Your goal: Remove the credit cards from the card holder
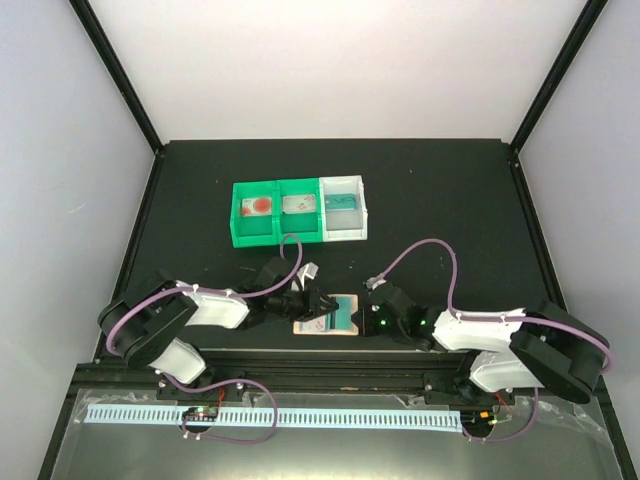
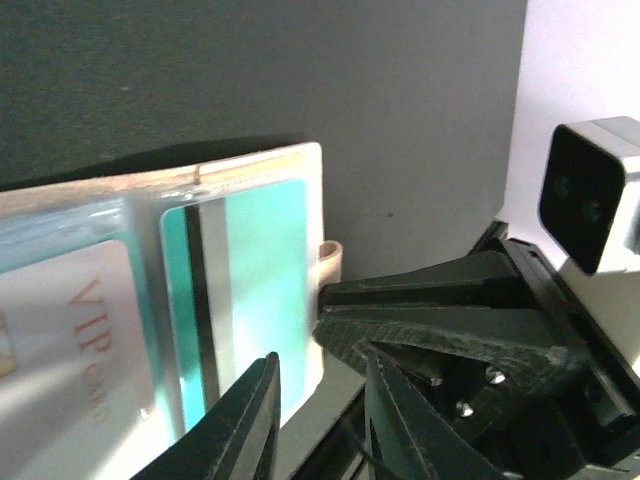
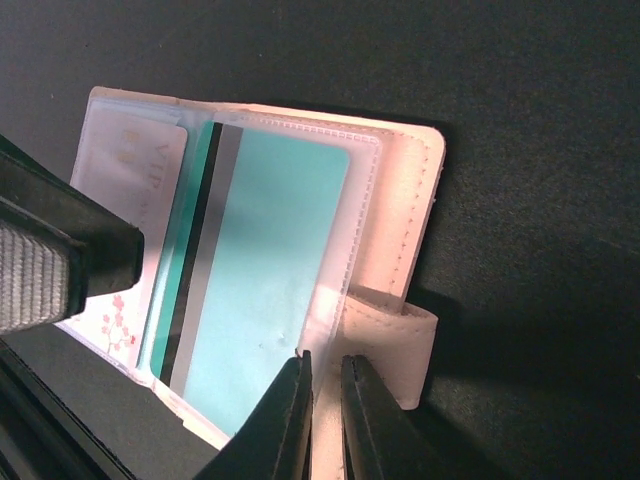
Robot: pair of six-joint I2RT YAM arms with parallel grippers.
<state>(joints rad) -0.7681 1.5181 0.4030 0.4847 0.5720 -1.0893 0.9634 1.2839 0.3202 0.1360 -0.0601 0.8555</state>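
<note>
1. See tan-pink flat rectangular card holder lying open on matte black counter, close to near edge, roughly centre, between both tools.
2. Spot teal plastic credit card in clear sleeve on right half of card holder, with dark stripe plus grey band along one long edge. Looks fully seated in sleeve, not pulled out.
3. Note white VIP card sleeved just left of credit card, pink flower print at one corner.
4. Read right tool as pressed nearly together, closing at right edge of card holder just beside small tan side tab. Cannot tell whether sleeve edge sits between its fingers.
5. Read left tool as spread, gripping nothing. Sits low at left side of card holder, one finger overlapping a corner in left wrist view.
6. Farther back on counter, well apart from card holder: green-and-white three-compartment plastic bin tray. Flat teal piece in white right compartment. Only red and pale patches readable in the two green ones.
</note>
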